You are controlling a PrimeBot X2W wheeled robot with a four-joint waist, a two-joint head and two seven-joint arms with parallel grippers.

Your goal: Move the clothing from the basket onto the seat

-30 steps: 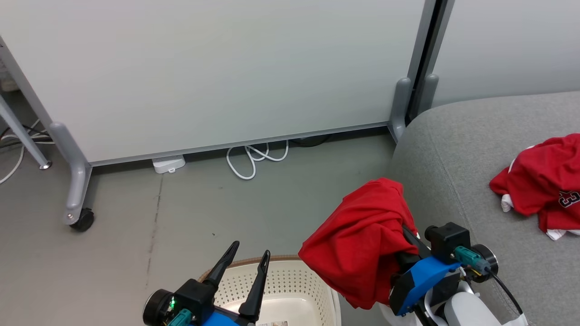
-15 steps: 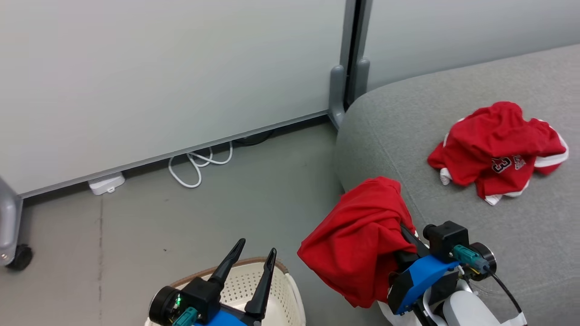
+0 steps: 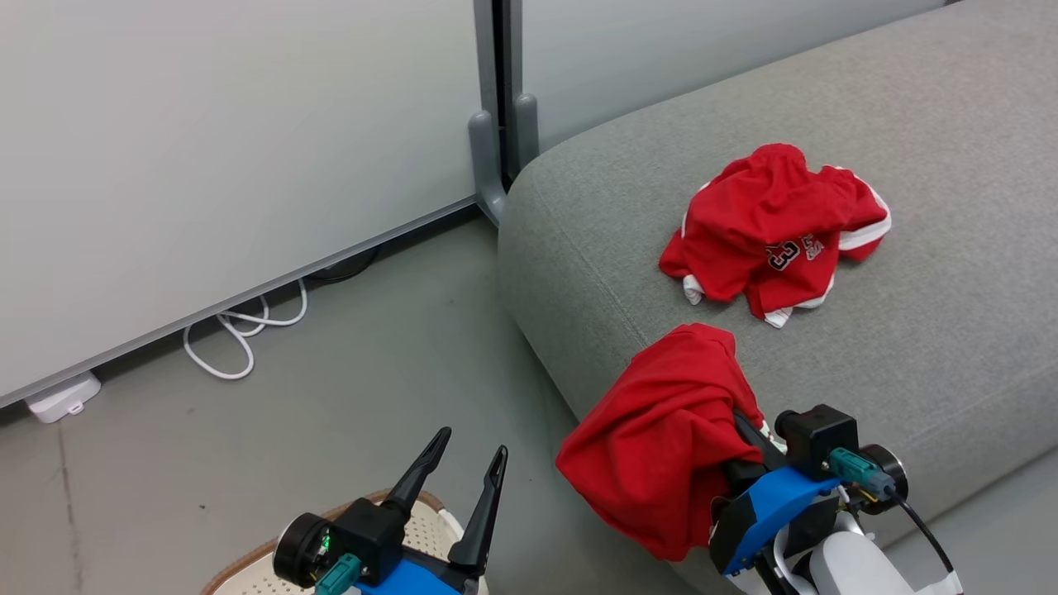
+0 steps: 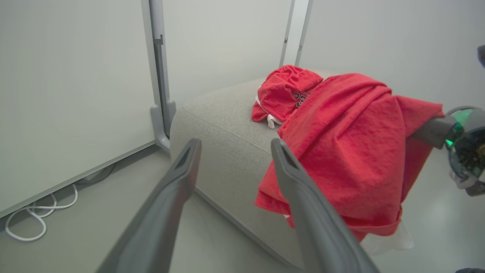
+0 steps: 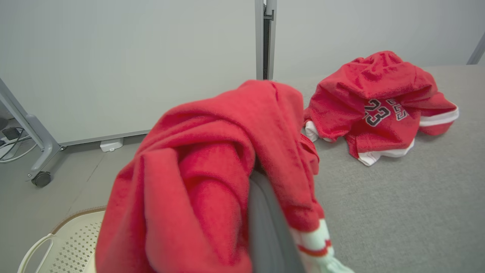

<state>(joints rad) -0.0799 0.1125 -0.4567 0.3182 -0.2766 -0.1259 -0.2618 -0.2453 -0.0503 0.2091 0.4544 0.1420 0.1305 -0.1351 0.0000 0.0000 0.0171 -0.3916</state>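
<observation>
My right gripper [image 3: 744,434] is clenched on the red garment [image 3: 661,438] and my left gripper [image 3: 473,442] is released. I should carry the garment fully over the sofa cushion [image 3: 909,355], beside the numbered jersey [image 3: 769,231], before letting go.

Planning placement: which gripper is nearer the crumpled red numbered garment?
Right. Right gripper, shut on a plain red garment, is just short of the numbered garment; left gripper farther, by the cream basket.

Reds, greys and cream.
The crumpled red jersey [image 3: 769,231] on the light grey fabric sofa cushion [image 3: 950,372] bore white trim and dark white-outlined numerals; the cream perforated plastic basket [image 5: 68,235] had a brown rim.
</observation>
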